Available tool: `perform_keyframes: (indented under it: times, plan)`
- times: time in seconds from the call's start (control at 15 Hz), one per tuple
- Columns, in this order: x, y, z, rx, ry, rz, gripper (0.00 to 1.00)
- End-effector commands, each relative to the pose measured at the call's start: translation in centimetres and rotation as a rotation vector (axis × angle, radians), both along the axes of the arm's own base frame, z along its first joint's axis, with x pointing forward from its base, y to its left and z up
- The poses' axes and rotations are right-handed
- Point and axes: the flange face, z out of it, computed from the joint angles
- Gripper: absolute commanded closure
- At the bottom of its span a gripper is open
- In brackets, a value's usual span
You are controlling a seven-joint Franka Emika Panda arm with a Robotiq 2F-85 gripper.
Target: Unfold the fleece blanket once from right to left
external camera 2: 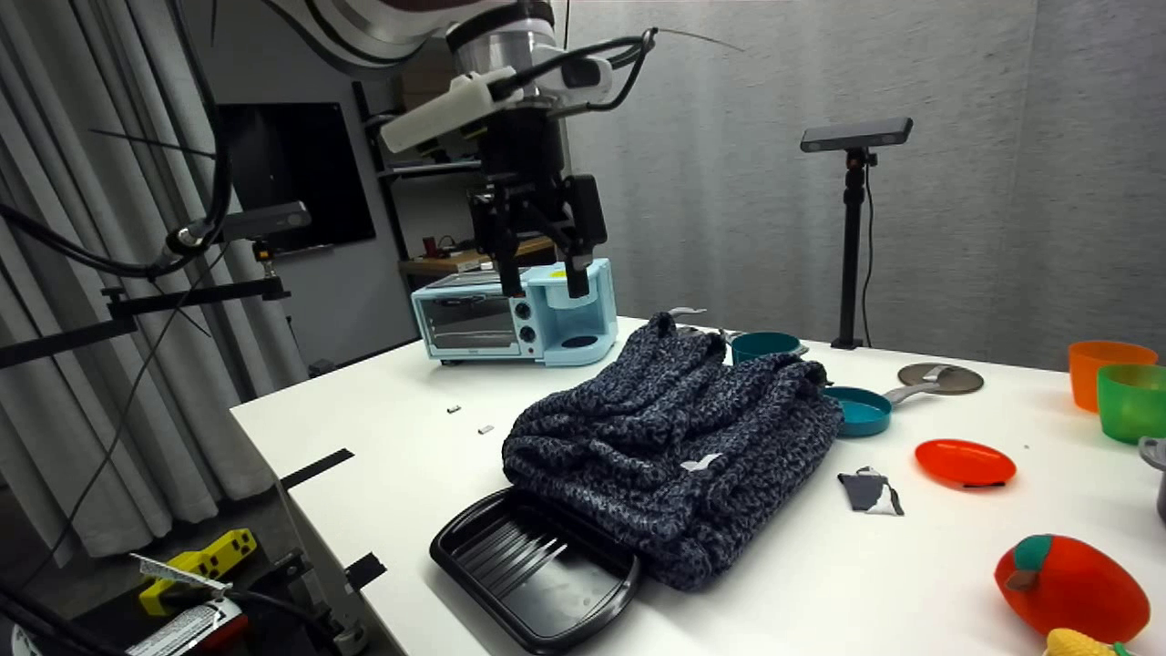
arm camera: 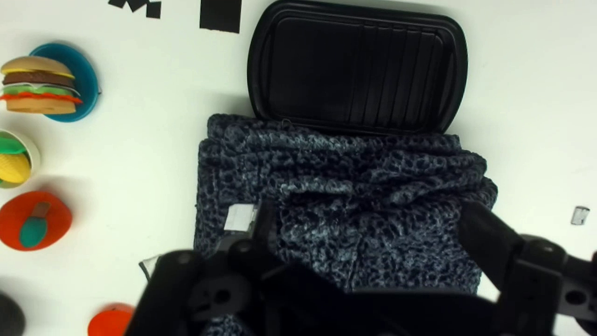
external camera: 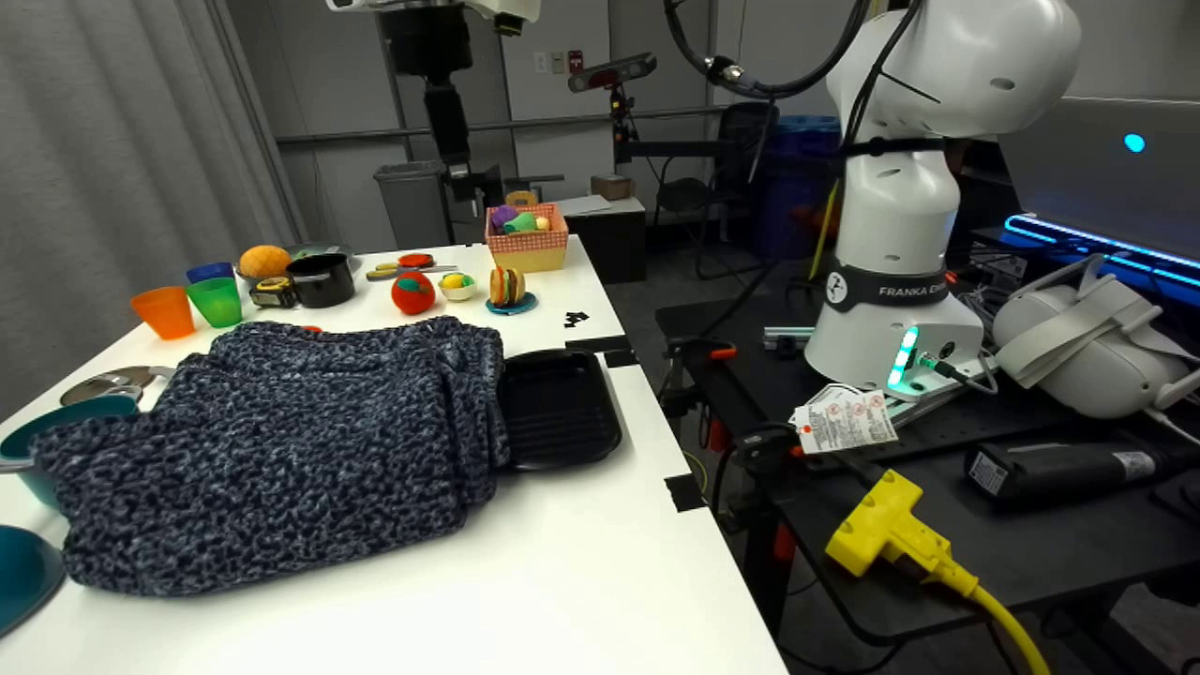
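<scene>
Gripper (external camera 2: 545,284) hangs above the blanket, well apart from it, jaws spread wide, nothing between them. Fleece blanket (arm camera: 336,196) lies below on the white table (external camera 2: 392,437), rumpled, layers stacked; in the wrist view both fingers (arm camera: 487,235) overlap it, and ridges run roughly parallel to the tray side.

My read: approach for the first pinch, unfold not done. Can't tell whose right the task means; settle that, then find the top layer's free edge before descending.

Don't go down mid-stack: likely you squash fuzz and slip, or catch two layers. Go for an edge, one jaw under the lip, one on top. Descend slowly, let the pile compress, then pinch. Lift a little, check lower layers stay put. Carry over in a low arc so the flap lays down instead of bunching. Let go once it's flat.

Neighbours: black tray (arm camera: 354,70) sits right at one blanket edge, touching or lapped, can't tell; a grip there could drag it. Skip the pale tag (external camera 2: 700,462), poor handle. Teal pan (external camera 2: 861,417) and teal pot (external camera 2: 765,346) are just beside the blanket, red plate (external camera 2: 966,462) near; a flap dropped that way may land on them. Toaster oven (external camera 2: 515,319) stands farther off.
</scene>
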Motion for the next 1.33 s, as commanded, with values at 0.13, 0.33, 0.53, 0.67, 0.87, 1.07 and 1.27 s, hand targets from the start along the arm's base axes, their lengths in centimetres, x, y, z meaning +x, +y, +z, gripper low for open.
perform_keyframes:
  times: [0.13,0.33,0.53,0.67,0.87,1.07,1.27]
  plan:
    - [5.1,3.3,-0.2,0.052,-0.055,0.078,0.0]
    - [4.1,3.6,-0.5,0.043,-0.041,0.056,0.0]
    - [4.1,3.5,-0.7,0.043,-0.036,0.054,0.0]
    - [4.3,3.3,-1.1,0.059,-0.024,0.059,0.0]
    - [6.3,1.9,-2.3,0.059,-0.07,0.052,0.0]
    - [8.3,0.9,-3.6,0.063,-0.117,0.049,0.0]
    - [9.7,2.0,-4.7,0.077,-0.139,0.062,0.0]
